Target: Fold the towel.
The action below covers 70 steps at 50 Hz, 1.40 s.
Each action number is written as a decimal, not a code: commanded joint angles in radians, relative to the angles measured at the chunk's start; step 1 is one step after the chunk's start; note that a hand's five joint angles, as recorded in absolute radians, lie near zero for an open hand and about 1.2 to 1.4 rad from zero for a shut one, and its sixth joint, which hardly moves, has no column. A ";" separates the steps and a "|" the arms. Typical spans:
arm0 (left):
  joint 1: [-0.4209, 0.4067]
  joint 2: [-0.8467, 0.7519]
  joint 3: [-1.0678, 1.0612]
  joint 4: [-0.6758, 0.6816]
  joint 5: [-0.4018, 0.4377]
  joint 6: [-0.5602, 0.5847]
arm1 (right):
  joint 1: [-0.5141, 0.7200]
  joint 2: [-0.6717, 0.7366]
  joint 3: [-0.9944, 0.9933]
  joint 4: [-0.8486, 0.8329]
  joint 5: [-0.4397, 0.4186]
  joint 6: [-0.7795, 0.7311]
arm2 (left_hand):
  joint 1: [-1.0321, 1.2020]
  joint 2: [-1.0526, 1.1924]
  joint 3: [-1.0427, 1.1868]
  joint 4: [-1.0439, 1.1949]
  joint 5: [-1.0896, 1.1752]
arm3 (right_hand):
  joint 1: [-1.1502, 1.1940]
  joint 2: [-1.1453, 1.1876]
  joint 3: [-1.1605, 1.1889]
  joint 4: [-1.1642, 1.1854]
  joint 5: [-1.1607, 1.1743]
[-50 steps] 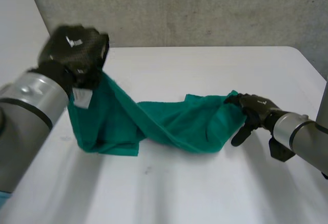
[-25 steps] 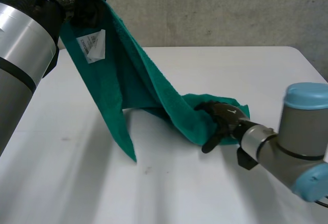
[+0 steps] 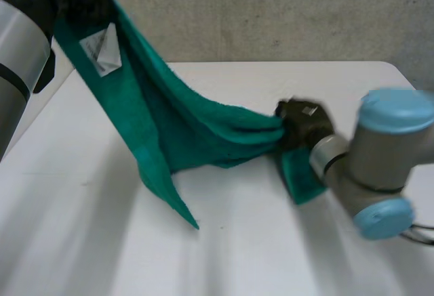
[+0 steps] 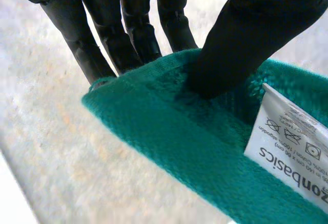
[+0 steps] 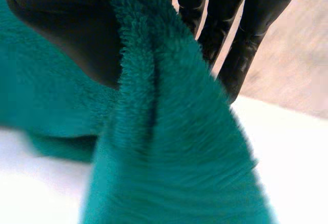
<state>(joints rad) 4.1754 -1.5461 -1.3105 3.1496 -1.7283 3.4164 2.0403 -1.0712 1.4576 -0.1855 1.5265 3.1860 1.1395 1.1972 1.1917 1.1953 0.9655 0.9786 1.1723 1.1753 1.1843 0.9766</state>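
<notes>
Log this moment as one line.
left hand: pinches green terry towel edge, held high | right hand: clamps opposite end | fold: not yet done

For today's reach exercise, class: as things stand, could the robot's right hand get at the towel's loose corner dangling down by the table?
Probably not yet: the right hand is pinching the towel at its other end. The corner hangs free by the table, with nothing blocking it.
</notes>
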 commanded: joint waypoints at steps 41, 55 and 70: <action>0.138 -0.293 0.057 0.494 -0.004 -0.023 | -0.157 -0.182 -0.428 0.199 -0.146 -0.721 | 0.257 0.199 0.205 0.201 0.256 | 0.418 0.224 0.221 0.212 0.245; 0.146 -0.428 -0.283 0.478 0.007 -0.023 | -0.150 0.178 -0.408 0.549 -0.172 -0.719 | 0.257 0.199 0.205 0.201 0.256 | 0.418 0.224 0.221 0.212 0.245; 0.163 -0.402 -0.331 0.475 0.042 -0.022 | -0.169 0.114 -0.244 0.439 -0.169 -0.354 | 0.257 0.199 0.205 0.201 0.256 | -0.538 -0.732 -0.735 -0.744 -0.711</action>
<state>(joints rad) 4.3279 -1.9772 -1.6332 3.6255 -1.6911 3.3938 1.8809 -0.8411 1.0897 0.3402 1.3607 2.6326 1.1395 1.1988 1.1937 1.1957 0.9653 0.5491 0.6387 0.6386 0.6388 0.4726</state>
